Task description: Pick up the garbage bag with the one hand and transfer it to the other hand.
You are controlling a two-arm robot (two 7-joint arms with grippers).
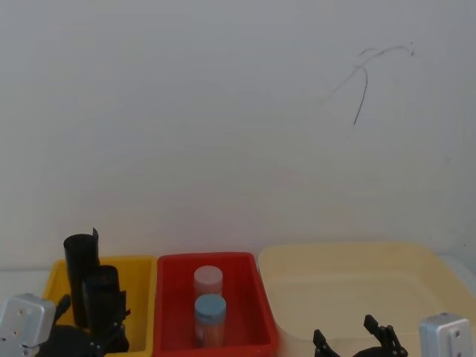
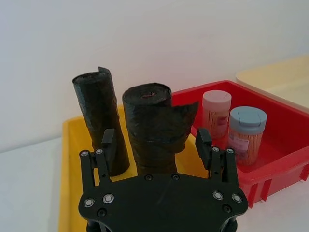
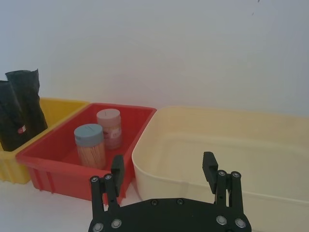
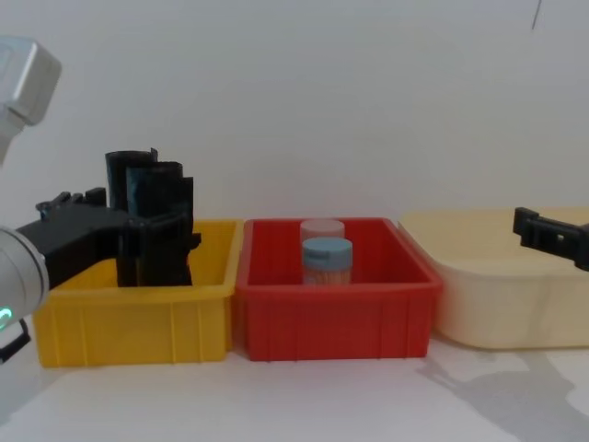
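Probably light and slick, the garbage bag (image 2: 149, 113) stands between the left gripper's (image 2: 155, 134) spread fingers (image 2: 108, 141), best squeezed mid-height; the right gripper (image 3: 163, 162), likewise spread, idles near the cream tub (image 3: 241, 145).

The garbage bag (image 2: 149, 113) is standing upright in the yellow bin (image 2: 70, 159) — a black roll of thin, glossy plastic, wrinkled all over and rising well above the bin's rim. Its outer sheet is peeling loose at the top, with a flap jutting toward the red bin (image 2: 285, 145), and a speck of red is showing in the core. It is sitting between the 2 spread fingers of the left gripper (image 2: 155, 134). Just behind it a second black roll (image 2: 96, 116) is also standing upright — slightly apart, 1 corner of its sheet poking up.
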